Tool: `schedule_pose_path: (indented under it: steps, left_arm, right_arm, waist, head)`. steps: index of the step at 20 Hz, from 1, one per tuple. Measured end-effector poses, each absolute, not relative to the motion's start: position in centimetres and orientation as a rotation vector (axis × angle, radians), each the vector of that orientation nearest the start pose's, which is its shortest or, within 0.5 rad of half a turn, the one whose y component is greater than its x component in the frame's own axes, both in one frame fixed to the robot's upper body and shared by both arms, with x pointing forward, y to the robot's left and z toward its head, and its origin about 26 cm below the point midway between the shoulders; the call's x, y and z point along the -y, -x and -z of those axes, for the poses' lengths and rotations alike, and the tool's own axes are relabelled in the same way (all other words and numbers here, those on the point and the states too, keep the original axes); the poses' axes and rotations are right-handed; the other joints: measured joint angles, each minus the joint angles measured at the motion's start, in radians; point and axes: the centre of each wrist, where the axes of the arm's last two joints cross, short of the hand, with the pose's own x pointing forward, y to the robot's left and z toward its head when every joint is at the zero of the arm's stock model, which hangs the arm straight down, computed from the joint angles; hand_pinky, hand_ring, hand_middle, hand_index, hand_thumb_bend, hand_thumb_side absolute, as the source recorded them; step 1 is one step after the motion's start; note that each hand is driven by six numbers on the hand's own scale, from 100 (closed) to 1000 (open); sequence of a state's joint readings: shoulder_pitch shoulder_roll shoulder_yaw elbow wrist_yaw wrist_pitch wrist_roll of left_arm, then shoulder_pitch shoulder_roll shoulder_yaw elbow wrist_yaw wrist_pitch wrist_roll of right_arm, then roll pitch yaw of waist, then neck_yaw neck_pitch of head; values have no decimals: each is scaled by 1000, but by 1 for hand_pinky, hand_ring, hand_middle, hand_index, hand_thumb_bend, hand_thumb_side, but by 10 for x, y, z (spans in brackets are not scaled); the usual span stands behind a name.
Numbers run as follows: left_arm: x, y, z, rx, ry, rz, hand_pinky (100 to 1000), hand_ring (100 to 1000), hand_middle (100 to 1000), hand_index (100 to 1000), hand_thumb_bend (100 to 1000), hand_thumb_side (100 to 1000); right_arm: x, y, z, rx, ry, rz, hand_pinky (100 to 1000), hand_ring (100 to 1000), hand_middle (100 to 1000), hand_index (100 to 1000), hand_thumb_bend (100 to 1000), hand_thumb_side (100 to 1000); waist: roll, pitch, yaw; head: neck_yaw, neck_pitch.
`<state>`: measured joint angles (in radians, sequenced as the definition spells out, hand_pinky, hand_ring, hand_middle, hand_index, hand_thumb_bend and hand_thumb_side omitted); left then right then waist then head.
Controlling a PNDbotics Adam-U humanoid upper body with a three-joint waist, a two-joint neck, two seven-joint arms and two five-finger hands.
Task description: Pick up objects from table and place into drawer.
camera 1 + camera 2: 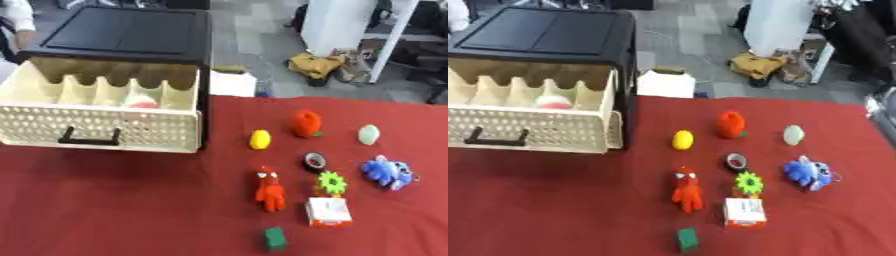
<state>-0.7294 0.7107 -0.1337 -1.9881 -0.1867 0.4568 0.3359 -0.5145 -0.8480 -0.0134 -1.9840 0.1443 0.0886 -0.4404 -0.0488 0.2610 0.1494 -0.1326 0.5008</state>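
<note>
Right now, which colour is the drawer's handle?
Black; the drawer's handle shows best in the left eye view.

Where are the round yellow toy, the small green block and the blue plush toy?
Round yellow toy [260, 139]: left eye view, centre of its body.
Small green block [276, 238]: left eye view, its top face.
Blue plush toy [388, 172]: left eye view, its middle.

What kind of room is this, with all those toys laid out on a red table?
Probably an office or lab used for testing, not a home. A red cloth table holds a neat spread of small toys beside an open drawer, and behind it are grey carpet, a white pillar and bags.
</note>
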Motion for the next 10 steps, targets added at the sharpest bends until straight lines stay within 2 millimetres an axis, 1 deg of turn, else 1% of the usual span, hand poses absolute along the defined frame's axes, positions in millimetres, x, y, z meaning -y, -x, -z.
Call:
schedule_pose_path:
  steps: [3,4,6,7,8,9,10]
  left_arm:
    - [-242,-302,-340,2296,-947,395,100,100,100,789,180,1000]
    - [-242,-302,-340,2293,-950,411,112,100,100,797,173,1000]
    - [-243,-302,-339,2291,-959,446,177,100,117,810,154,1000]
    - [-243,-302,-339,2293,-963,465,230,106,163,822,142,1000]
    - [-244,-302,-339,2296,-966,489,297,169,218,835,129,1000]
    - [-244,-302,-339,2300,-965,519,338,214,256,843,125,1000]
    - [-244,-301,-339,2305,-963,550,383,278,308,844,122,1000]
  right_arm:
    - [317,-294,-309,-3274,-1328,360,699,745,733,834,100,916]
    - [319,-293,-304,-3281,-1325,332,700,745,733,835,100,923]
    - [325,-292,-294,-3293,-1326,287,697,740,728,830,100,905]
    - [327,-291,-289,-3299,-1330,271,692,735,723,827,100,894]
    - [330,-291,-284,-3306,-1338,257,689,732,720,825,100,886]
    - [332,-290,-279,-3312,-1349,247,688,731,719,825,100,887]
    - [334,-289,-275,-3320,-1358,239,687,729,717,824,100,887]
  waist:
    - [11,5,-5]
    - [15,8,-8]
    - [22,12,-9]
    - [24,14,-10]
    - [26,16,-12]
    - [28,18,-13]
    - [32,19,-13]
  head:
    - [8,0]
    - [12,0]
    - [23,1]
    - [28,1]
    - [33,1]
    - [37,1]
    - [40,2]
